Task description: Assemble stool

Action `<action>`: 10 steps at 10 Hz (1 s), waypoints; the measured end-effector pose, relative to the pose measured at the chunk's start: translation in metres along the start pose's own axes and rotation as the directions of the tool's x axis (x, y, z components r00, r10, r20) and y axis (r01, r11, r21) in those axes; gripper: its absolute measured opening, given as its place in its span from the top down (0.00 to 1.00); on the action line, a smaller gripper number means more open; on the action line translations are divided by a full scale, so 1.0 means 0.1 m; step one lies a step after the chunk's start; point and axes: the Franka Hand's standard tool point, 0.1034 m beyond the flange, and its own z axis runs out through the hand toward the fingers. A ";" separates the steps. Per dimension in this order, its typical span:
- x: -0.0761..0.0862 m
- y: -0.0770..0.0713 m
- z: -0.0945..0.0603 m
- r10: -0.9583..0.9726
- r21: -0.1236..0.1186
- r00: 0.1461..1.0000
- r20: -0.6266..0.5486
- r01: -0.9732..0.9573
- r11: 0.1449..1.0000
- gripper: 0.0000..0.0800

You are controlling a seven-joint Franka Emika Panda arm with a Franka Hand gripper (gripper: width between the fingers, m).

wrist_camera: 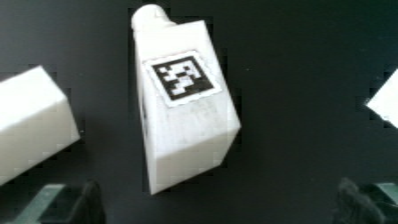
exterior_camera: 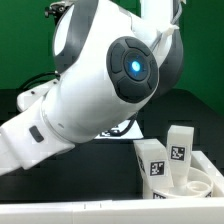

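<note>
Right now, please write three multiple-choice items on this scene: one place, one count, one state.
1. Where does the middle leg lie in the wrist view? A on the black table; B on a green cloth; C held in the air.
2. How many marker tags does it show? A none; B one; C three.
3. How is the gripper? A open; B shut on a leg; C shut, empty.
Answers: 1 A, dark table surrounds it; 2 B, a single tag faces the camera; 3 A, the fingertips stand wide apart, holding nothing.
</note>
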 end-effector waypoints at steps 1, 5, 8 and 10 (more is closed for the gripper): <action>0.00 0.00 0.00 0.000 0.000 1.000 0.000 0.000 1.000 0.19; -0.01 0.01 0.26 -0.018 -0.035 1.000 -0.011 0.018 0.999 0.19; -0.02 0.05 0.32 -0.012 -0.032 1.000 -0.022 0.011 0.999 0.19; -0.03 0.06 0.32 -0.012 -0.031 1.000 -0.022 0.011 0.999 0.19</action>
